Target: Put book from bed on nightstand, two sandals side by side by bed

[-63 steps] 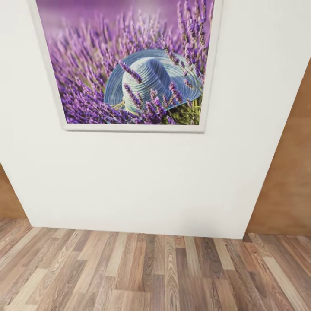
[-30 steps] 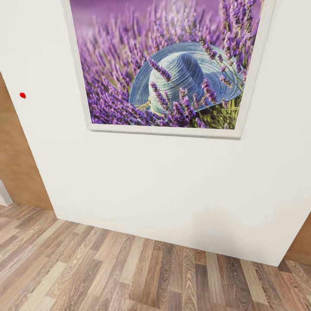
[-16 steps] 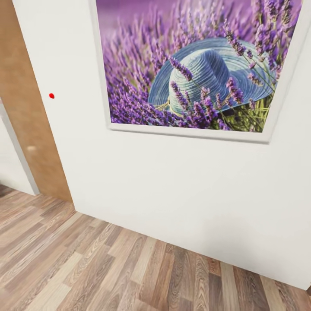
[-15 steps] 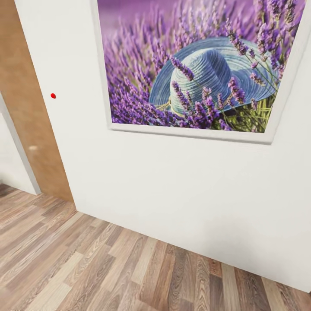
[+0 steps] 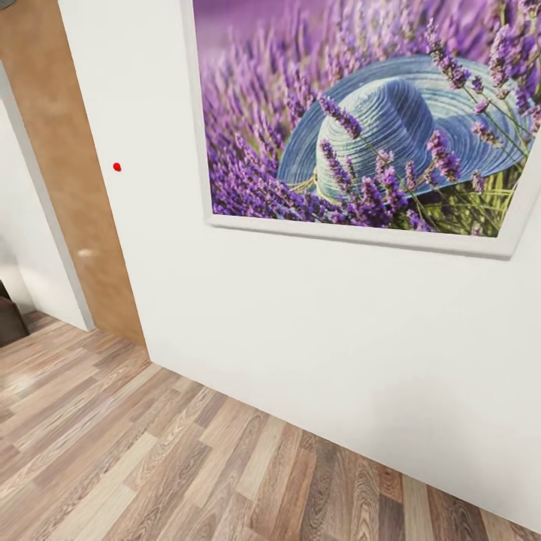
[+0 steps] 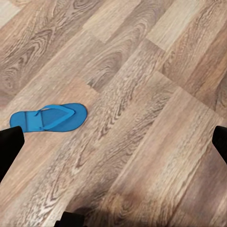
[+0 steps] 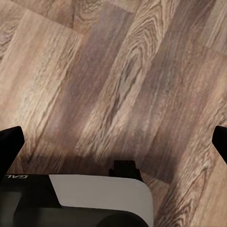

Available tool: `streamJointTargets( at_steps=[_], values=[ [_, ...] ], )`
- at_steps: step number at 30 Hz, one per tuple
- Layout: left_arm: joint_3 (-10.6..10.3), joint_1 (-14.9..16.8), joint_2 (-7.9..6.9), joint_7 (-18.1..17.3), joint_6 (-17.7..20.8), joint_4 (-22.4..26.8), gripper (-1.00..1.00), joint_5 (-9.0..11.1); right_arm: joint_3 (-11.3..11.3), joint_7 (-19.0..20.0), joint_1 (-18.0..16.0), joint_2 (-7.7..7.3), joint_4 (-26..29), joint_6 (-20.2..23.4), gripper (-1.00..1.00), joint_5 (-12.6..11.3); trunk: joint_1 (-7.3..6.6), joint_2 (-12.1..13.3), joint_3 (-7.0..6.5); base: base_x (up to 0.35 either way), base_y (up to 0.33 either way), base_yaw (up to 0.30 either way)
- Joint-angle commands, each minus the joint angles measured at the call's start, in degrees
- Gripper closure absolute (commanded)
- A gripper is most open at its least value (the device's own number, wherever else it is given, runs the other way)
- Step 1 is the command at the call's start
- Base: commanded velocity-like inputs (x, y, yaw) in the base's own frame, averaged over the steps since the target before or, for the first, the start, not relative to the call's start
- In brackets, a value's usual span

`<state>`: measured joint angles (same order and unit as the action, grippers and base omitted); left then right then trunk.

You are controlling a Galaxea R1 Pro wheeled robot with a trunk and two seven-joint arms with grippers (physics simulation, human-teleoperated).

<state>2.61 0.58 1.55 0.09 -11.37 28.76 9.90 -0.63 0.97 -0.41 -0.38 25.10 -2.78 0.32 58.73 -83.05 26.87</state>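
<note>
One blue sandal (image 6: 48,117) was seen flat on the floor (image 6: 142,118) under the left gripper (image 6: 113,142), offset sideways; both grippers' jaws were spread, empty.

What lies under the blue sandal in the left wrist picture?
The sandal lies flat on the wood-plank floor, strap side up. The boards directly beneath its sole are covered and cannot be seen.

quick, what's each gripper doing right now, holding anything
Left gripper: open, holding nothing; one blue sandal lies on the floor beneath it.
Right gripper: open, holding nothing.
</note>
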Motion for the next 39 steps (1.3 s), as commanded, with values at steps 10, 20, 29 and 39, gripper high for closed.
streamJointTargets(
  at_steps=[10, 20, 29, 39],
  values=[
    [0.12, 0.03, 0.04, 0.00, -0.14, -0.02, -1.00, 0.21, -0.07, 0.09, -0.03, 0.03, -0.02, -0.17, -1.00, -0.06, 0.00, -0.03, 0.06, 0.001, -0.001, 0.230],
    [0.12, 0.01, 0.03, 0.00, -0.14, -0.02, -1.00, 0.21, -0.07, 0.09, -0.03, 0.03, -0.02, -0.19, -1.00, -0.05, 0.00, -0.03, 0.06, 0.000, 0.000, 0.280],
    [0.12, 0.01, 0.03, 0.00, -0.14, -0.02, -1.00, 0.21, -0.07, 0.09, -0.03, -0.01, -0.02, -0.19, -1.00, -0.27, 0.00, -0.03, 0.07, 0.000, 0.000, 0.269],
    [0.12, 0.02, 0.03, 0.00, -0.14, -0.02, -1.00, 0.21, -0.07, 0.12, -0.03, -0.11, -0.02, -0.18, -1.00, -0.31, 0.00, -0.03, 0.08, 0.000, 0.000, 0.051]
  ],
)
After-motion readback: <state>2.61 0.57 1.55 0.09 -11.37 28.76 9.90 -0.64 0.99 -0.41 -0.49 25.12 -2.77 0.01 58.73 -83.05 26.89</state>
